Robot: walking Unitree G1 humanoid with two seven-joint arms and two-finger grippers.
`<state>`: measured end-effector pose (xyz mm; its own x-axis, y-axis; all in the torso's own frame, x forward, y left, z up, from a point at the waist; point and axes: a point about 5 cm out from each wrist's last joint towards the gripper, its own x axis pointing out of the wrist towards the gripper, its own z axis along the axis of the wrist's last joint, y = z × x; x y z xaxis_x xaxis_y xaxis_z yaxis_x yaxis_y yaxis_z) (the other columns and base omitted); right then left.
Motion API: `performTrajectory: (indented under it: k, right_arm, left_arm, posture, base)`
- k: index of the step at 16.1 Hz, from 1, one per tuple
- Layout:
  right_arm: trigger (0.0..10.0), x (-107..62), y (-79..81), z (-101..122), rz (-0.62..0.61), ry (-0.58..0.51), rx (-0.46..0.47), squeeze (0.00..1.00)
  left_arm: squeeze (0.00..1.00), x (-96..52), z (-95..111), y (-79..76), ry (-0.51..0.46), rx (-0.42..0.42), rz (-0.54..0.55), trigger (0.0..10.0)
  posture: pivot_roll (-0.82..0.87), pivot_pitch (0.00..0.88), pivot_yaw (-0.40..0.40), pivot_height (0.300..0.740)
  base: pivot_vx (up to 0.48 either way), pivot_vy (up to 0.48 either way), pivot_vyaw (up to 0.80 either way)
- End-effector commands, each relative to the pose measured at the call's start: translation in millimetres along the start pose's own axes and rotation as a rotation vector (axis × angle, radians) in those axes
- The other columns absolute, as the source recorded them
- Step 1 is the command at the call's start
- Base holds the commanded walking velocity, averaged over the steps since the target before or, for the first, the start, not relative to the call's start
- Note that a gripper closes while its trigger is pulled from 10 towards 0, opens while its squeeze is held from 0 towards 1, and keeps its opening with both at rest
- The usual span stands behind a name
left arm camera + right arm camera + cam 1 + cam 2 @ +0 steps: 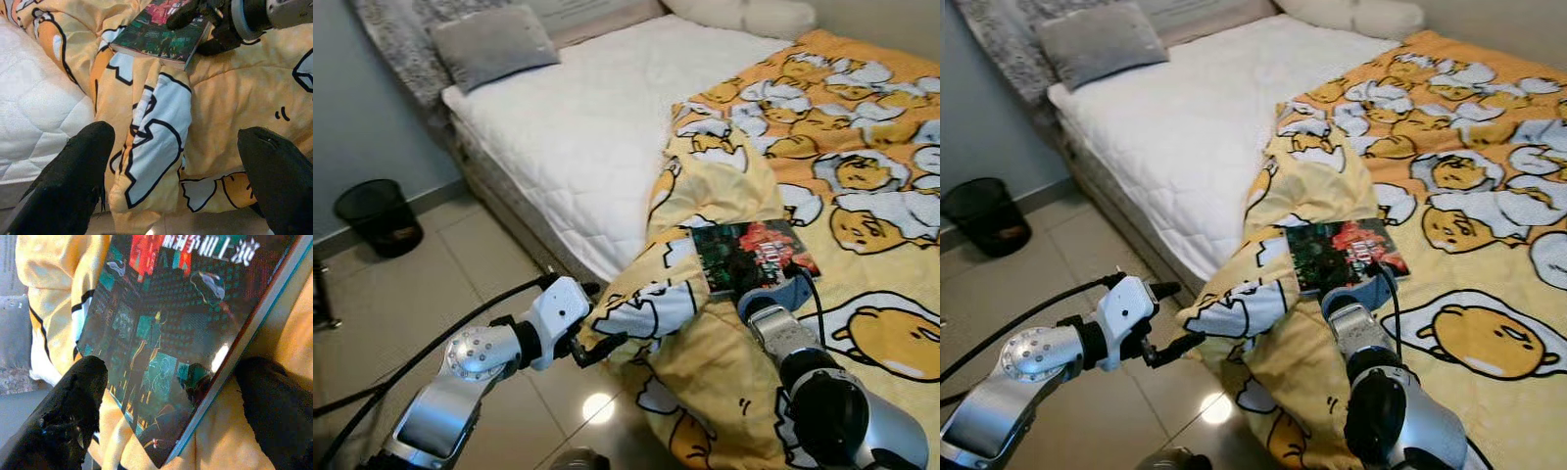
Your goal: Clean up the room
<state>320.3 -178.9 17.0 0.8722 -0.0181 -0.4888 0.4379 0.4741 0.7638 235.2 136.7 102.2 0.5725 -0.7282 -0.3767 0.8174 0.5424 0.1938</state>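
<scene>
Yellow blanket (803,147) beneath book (749,255)

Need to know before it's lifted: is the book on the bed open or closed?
Closed. The book lies flat on the yellow blanket, front cover up, its closed page edge visible in the left wrist view.

Head eyes look down at the bed (578,127); both wrist views, closer, share the book (176,333).

The left arm reaches forward at a greater height than the right, wrist tilted down, its left tool (597,348) with both black fingers (73,176) spread wide apart. The right arm stretches ahead, its right tool (171,396) also spread, one finger on each side of its wrist view.
</scene>
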Motion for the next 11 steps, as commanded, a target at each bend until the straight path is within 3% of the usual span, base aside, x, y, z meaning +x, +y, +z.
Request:
performTrajectory:
  k: [1, 6, 9, 11]
  right_arm:
    - [10.0, 0.5, 1.4, -4.5, -0.015, -0.001, 0.033, 0.00]
    - [10.0, 3.0, 15.2, 3.5, 0.049, -0.069, 0.115, 0.00]
    - [10.0, 5.0, 30.9, 20.4, 0.127, -0.142, 0.196, 0.00]
    - [10.0, 5.3, 35.1, 25.0, 0.151, -0.160, 0.217, 0.00]
  left_arm:
    - [0.95, -2.1, 1.5, -2.2, 0.014, 0.011, 0.007, 10.0]
    - [0.95, 9.3, 41.9, -3.8, -0.046, 0.026, 0.017, 10.0]
    - [0.95, 19.9, 87.4, -8.9, -0.093, 0.040, 0.022, 10.0]
    - [0.95, 22.2, 92.9, -10.9, -0.096, 0.036, 0.025, 10.0]
  posture:
    - [0.26, 0.062, 0.114, 0.740]
    - [0.27, 0.088, 0.111, 0.740]
    - [0.28, 0.084, 0.087, 0.740]
    - [0.28, 0.083, 0.082, 0.740]
  base:
    - [0.000, 0.000, 0.00]
    - [0.000, 0.000, 0.00]
    - [0.000, 0.000, 0.00]
    - [0.000, 0.000, 0.00]
